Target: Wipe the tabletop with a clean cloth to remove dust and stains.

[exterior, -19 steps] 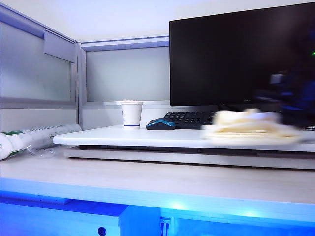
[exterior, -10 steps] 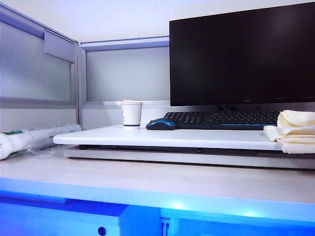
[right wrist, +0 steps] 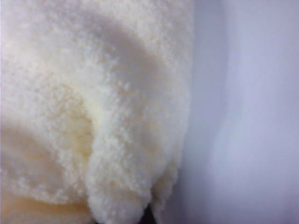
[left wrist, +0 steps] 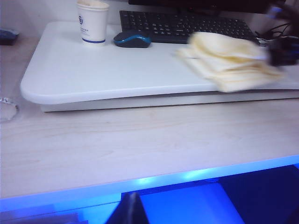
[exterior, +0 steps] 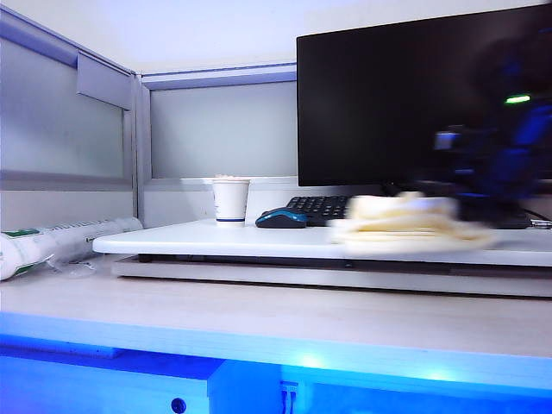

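Cloth (exterior: 404, 220): a thick cream towel in bunchy layers, lying on the tabletop in front of the keyboard, right of the middle in the exterior view. It is smeared by motion blur there and in the left wrist view, so I judge it to be mid-sweep.
Tabletop (exterior: 216, 237): a thin white board with a rounded edge, raised above the wood-grain desk (exterior: 259, 319). No dust or stain is plain to see on it.
Right gripper (exterior: 483, 168): a dark, blurred shape just behind and above the towel, at its right end. Its wrist view is filled with towel pile, so the fingers are hidden; the jaws are pressed together, pinching the towel.
Left gripper: pressed together, holding nothing. Its camera looks over the board from the near side, well apart from the work.
Nearby things: a blue mouse (exterior: 282, 218) just left of the towel, a paper cup (exterior: 231, 201) further left, the keyboard (exterior: 323, 207) behind, and the black monitor (exterior: 414, 95) above it.
Step in hand: wiping, 1 stroke along the board's right half.
Next move: in my judgement the bare left half needs covering, which calls for steady downward pressure and a path along the front strip, clear of the mouse and the cup, either of which a wide towel could push or tip.
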Available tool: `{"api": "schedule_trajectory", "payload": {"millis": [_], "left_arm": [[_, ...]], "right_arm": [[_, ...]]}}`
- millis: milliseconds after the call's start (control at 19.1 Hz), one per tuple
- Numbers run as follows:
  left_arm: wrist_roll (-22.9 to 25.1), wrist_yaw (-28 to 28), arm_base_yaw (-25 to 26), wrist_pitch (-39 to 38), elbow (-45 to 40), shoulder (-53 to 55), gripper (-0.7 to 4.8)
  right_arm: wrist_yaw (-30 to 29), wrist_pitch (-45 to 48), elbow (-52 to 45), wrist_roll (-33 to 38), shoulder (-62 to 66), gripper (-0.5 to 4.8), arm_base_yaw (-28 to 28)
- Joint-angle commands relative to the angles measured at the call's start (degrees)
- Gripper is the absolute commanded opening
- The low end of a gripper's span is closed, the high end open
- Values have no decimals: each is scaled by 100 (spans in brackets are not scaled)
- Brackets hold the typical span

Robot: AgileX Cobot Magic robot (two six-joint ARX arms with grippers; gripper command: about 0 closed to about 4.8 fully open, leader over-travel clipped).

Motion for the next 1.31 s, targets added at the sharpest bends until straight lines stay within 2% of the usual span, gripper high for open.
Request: {"api": "schedule_trajectory", "payload": {"millis": [52, 157, 315, 629, 681, 891, 944, 996, 1048, 1311], "left_arm": [[7, 50, 4, -136, 7, 2, -6], [7, 48, 4, -136, 7, 2, -6], [7, 48, 2, -133, 7, 2, -6], [7, 48, 0, -133, 7, 2, -6], [7, 48, 0, -133, 7, 2, -6], [4, 48, 2, -133, 7, 2, -6], [7, 48, 2, -133, 7, 2, -6], [4, 48, 2, -133, 7, 2, -6], [4, 50, 2, -133, 7, 2, -6], [4, 50, 2, -136, 7, 2, -6]], "right_arm": [[-201, -570, 741, 385, 837, -4, 678], [-203, -595, 1478, 529, 1325, -4, 1189], [-205, -640, 2035, 811, 1746, -4, 1547], [-236, -673, 2098, 890, 1832, -3, 1574], [-299, -651, 2098, 852, 1818, 18, 1572], [-726, -463, 2107, 815, 1810, 174, 1572], [-748, -494, 2140, 813, 1801, 230, 1572], [-748, -487, 2170, 813, 1733, 388, 1572], [-739, -474, 2170, 811, 1657, 416, 1572], [-697, -431, 2173, 673, 1104, 423, 1482]]}}
